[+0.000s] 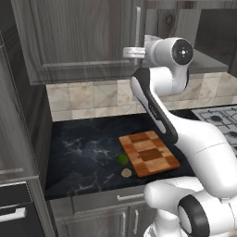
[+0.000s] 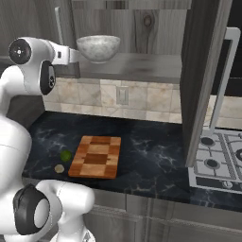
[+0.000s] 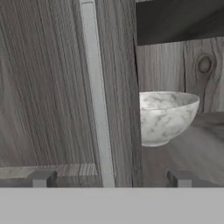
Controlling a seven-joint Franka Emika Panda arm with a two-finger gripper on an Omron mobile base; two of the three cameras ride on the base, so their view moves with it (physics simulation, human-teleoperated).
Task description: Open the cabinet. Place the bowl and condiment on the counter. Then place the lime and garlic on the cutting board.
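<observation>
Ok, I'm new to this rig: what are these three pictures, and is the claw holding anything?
It is a white robot arm in a kitchen. Two pictures look over it from behind, left and right; the third looks along the claw. The claw is open, holding nothing, facing the closed left cabinet door's handle. The right door is open, with the bowl on the shelf inside. On the counter lie the cutting board, the lime and the garlic, both beside the board.

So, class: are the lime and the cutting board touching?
Apart. The right base view shows black counter between the lime and the cutting board.
</observation>
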